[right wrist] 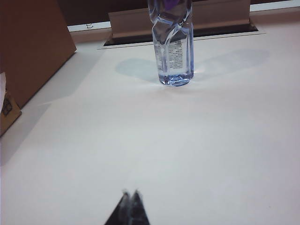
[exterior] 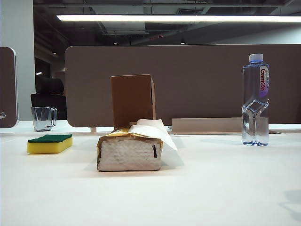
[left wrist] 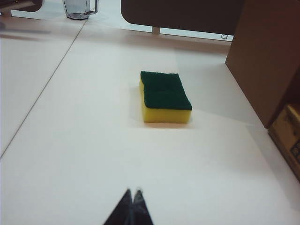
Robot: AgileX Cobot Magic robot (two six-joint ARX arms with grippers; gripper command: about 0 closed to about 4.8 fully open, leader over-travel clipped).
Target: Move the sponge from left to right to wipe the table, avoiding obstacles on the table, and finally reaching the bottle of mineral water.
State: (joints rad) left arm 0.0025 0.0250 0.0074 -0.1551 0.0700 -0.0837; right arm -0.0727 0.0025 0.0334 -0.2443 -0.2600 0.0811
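Observation:
The yellow sponge [exterior: 49,143] with its dark green top lies flat on the white table [exterior: 211,188] at the left. In the left wrist view the sponge [left wrist: 165,97] is well ahead of my left gripper [left wrist: 133,191], which is shut and empty. A gold-edged tissue pack [exterior: 130,150] with a sheet sticking out lies mid-table. An upright brown cardboard box [exterior: 132,100] stands right behind it. The bottle of mineral water [exterior: 255,100] stands at the right. My right gripper [right wrist: 131,192] is shut and empty, with the bottle [right wrist: 173,44] far ahead of it. Neither arm shows in the exterior view.
A clear glass mug [exterior: 43,118] stands at the back left, behind the sponge. A brown partition panel [exterior: 197,80] runs along the table's far edge, with a cable slot [right wrist: 183,28] behind the bottle. The box side [left wrist: 267,56] stands close beside the sponge.

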